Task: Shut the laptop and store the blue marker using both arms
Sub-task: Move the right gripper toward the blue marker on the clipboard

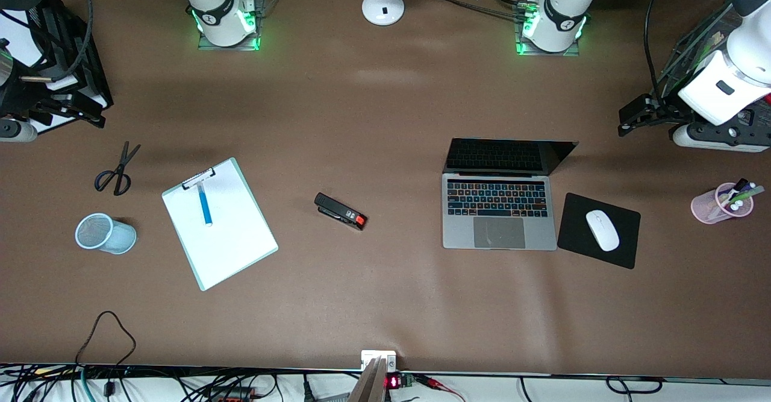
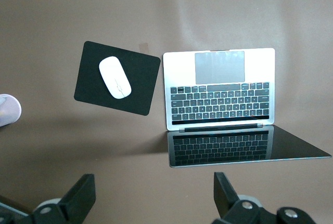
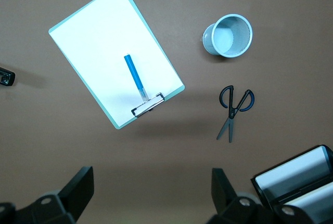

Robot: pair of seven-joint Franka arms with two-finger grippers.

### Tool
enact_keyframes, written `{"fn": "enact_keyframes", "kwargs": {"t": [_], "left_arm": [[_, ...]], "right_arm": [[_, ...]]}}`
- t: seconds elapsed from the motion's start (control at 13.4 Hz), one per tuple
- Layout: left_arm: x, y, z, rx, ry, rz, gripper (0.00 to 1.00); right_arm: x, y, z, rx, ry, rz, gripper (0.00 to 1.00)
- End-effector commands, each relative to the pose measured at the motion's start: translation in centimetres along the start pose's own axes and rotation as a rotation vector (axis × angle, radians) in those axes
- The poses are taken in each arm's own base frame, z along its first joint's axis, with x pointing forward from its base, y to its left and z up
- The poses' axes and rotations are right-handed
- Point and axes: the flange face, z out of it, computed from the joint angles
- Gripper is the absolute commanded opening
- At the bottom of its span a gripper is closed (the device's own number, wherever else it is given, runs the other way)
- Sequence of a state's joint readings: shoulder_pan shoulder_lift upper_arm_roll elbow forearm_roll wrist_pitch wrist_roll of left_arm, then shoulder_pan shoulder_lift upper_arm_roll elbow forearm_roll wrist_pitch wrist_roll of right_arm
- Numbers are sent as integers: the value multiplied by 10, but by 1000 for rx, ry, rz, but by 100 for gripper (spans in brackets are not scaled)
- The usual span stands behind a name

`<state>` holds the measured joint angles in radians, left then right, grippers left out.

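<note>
the left hand (image 2: pixel 151 203) is showing only its two black fingertips (image 2: pixel 78 198) at the edge of its wrist view, spread wide and gripping nothing, hanging over the tabletop (image 1: pixel 385 106) toward the left arm's end. the right hand (image 3: pixel 151 200) is likewise cut off to two dark tips, spread wide and empty, hanging over the right arm's end; in the front view both hands are partly running out of frame. the laptop (image 1: pixel 499 209) is sitting open, a thin silver-grey slab with black keys and a smooth grey trackpad, its dark glossy screen mirroring the keyboard. just beside it, toward the left arm's end, a flat black pad (image 1: pixel 599 230) is carrying a smooth white oval mouse (image 1: pixel 603 229). a pink cup (image 1: pixel 720 204) of pens is standing upright, its contents hard to make out. the blue marker (image 1: pixel 205 204), slim with a pale end, is lying on a white sheet on a teal-edged clipboard (image 1: pixel 220 224), its pale end pointing at the metal clip. near the clipboard, a pale-blue mesh cup (image 1: pixel 105 233) is standing upright, and black scissors (image 1: pixel 117 170) are resting farther from the camera. a black stapler (image 1: pixel 340 211) with a red tip is lying between clipboard and laptop.
</note>
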<state>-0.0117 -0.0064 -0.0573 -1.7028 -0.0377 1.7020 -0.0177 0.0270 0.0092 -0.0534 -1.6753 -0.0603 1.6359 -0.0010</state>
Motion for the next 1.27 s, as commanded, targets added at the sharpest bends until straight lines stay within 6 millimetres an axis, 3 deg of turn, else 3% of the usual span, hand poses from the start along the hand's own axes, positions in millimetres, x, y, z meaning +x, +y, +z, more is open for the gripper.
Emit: {"fn": "enact_keyframes", "kwargs": {"t": [0.0,0.3,0.67,0.89,0.97,1.12,1.19], "left_arm": [[4,2,-6,9,2,23,100],[3,2,-5,9,-1,24,100],[3,1,-6,8,0,24,100],[3,1,-5,8,-1,25,100],[3,0,-6,8,1,24,100],[3,-3,-4,6,-4,10,100],[7,-4,5,4,-20,5,100]], "right_arm": [[3,-2,0,5,-5,7,100],[12,-2,18,26,-34,16,100],[42,-12,79,34,-107,8,100],[57,-7,113,37,-142,21,100],[57,-8,113,52,-140,18,100],[60,-11,85,64,-108,3,100],[62,-12,85,78,-100,9,100]]}}
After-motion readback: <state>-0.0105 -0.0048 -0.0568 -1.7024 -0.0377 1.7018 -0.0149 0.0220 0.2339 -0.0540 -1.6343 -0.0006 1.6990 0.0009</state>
